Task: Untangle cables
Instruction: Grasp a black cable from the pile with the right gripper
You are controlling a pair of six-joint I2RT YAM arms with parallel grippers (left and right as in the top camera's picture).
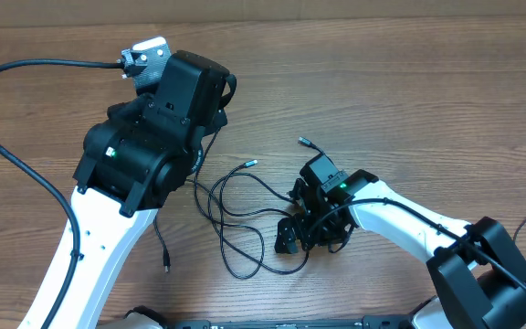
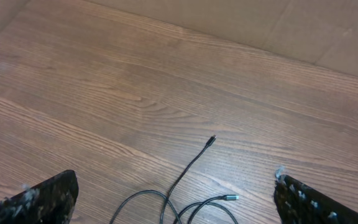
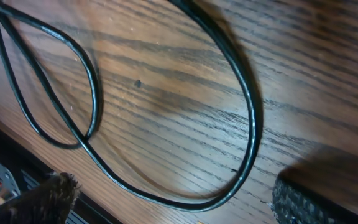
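Seemingly rubbery cables (image 3: 253, 115) loop over grained wooden table (image 3: 166, 109).

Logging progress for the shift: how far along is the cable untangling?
Done: nothing yet; the cables lie crossed in loops. In hand: nothing gripped; the right gripper is open, low by the loops, the left gripper open, higher up. Left: all the separating.

Wood-grain table (image 1: 382, 82), brown cardboard backdrop (image 2: 278, 25)
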